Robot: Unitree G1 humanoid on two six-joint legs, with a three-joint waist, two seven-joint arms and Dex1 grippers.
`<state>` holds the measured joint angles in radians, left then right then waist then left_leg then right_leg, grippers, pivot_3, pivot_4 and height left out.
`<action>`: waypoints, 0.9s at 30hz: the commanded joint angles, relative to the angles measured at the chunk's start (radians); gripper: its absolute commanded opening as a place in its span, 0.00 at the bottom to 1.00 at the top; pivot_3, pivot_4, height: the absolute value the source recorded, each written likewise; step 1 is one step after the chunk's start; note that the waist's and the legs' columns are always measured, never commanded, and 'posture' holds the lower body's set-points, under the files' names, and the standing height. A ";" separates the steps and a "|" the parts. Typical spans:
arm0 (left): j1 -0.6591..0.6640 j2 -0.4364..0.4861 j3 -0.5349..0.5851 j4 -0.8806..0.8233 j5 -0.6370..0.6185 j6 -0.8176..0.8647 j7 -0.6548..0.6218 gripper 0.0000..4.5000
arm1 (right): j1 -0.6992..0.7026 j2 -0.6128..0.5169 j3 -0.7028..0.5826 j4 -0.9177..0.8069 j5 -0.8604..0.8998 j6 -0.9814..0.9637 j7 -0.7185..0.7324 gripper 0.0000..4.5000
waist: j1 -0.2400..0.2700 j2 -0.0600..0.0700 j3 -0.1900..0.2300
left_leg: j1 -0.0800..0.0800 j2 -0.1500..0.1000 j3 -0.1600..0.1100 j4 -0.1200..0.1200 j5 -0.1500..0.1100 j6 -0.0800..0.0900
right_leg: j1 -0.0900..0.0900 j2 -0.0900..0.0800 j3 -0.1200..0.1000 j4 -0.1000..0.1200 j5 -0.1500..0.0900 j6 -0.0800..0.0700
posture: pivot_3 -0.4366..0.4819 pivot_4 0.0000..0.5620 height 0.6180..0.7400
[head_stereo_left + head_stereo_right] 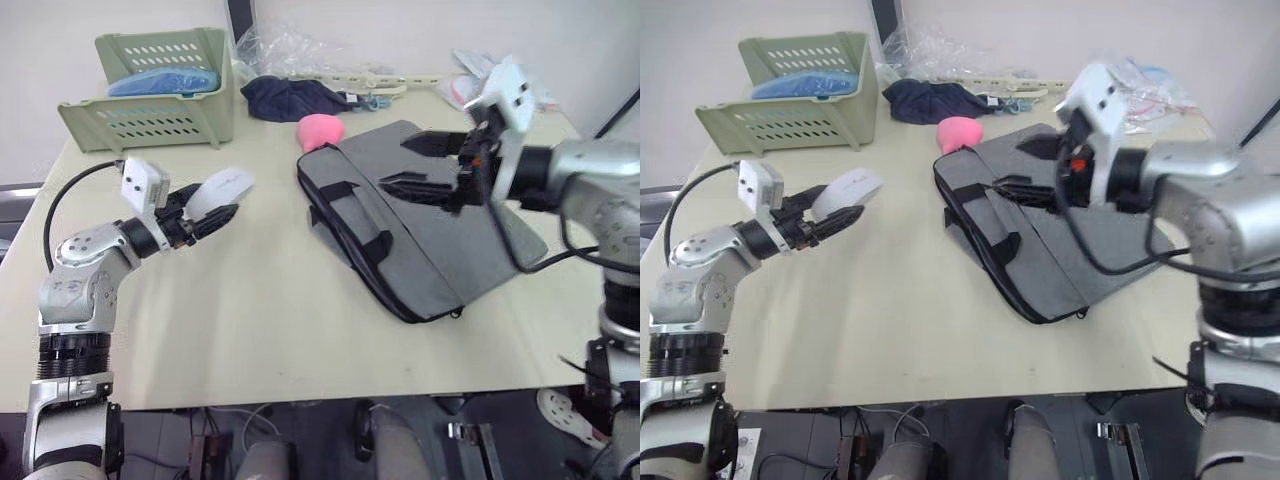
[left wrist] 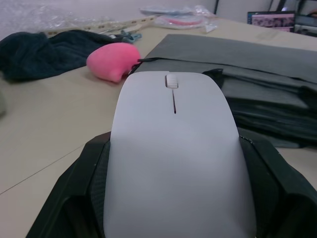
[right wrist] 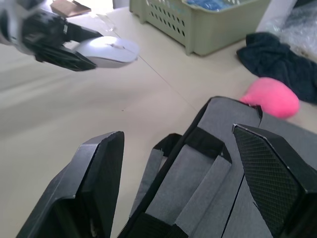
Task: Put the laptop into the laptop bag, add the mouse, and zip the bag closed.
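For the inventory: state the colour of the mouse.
White, clearest in the left wrist view: the mouse sits in the left claw.

Bare table lies between mouse-holding left claw and laptop bag, apparently unobstructed.

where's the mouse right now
The mouse is held in the left tool, above the table on the robot's left, between the green basket and the laptop bag.

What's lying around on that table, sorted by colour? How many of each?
Grey: 1, the laptop bag
White: 1, the mouse, held in the left tool
Pink: 1, the pink lump
Dark navy: 1, the cloth bundle
Green: 1, the basket
Total: 5, leaving out the clutter at the far edge.
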<state>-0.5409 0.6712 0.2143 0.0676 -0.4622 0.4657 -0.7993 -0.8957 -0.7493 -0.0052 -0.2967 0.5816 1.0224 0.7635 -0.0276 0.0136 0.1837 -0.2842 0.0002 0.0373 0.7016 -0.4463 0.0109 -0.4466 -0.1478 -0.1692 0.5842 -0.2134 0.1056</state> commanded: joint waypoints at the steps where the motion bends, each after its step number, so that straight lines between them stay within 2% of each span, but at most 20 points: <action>1: -0.021 0.047 0.015 -0.119 -0.079 0.113 -0.032 0.63 | 0.046 0.096 0.001 -0.136 -0.062 0.066 -0.220 0.85 | 0.000 0.000 0.000 | 0.000 0.000 0.000 0.000 0.000 0.000 | 0.000 0.000 0.000 0.000 0.000 0.000 | 0.48 0.27 1.00; 10: 0.001 0.089 0.014 -0.163 -0.097 0.171 -0.065 0.63 | 0.173 0.218 0.149 -0.246 -0.216 0.048 -0.423 0.85 | -0.001 0.000 0.000 | 0.000 -0.001 0.000 -0.001 0.000 0.000 | 0.000 0.001 0.000 -0.001 0.000 0.000 | 0.48 0.27 1.00; 16: 0.000 0.089 0.016 -0.171 -0.096 0.183 -0.059 0.63 | 0.242 0.304 0.241 -0.188 -0.347 -0.039 -0.526 0.85 | -0.002 0.000 0.000 | 0.001 -0.001 0.000 -0.001 0.000 0.000 | 0.000 0.001 0.000 -0.001 0.000 0.000 | 0.48 0.27 1.00; 27: 0.002 0.077 0.012 -0.177 -0.096 0.187 -0.045 0.63 | 0.300 0.421 0.278 -0.018 -0.493 -0.154 -0.593 0.85 | -0.005 0.000 0.000 | 0.001 -0.001 0.000 -0.001 0.000 0.000 | 0.000 0.001 0.001 -0.001 0.000 0.000 | 0.48 0.27 1.00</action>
<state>-0.5379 0.7458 0.2149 -0.0674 -0.5444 0.6563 -0.8459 -0.5889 -0.3372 0.2741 -0.3001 0.1169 0.9004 0.1868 -0.0321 0.0136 0.1836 -0.2833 -0.0008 0.0378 0.7001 -0.4463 0.0109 -0.4464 -0.1467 -0.1686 0.5835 -0.2136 0.1053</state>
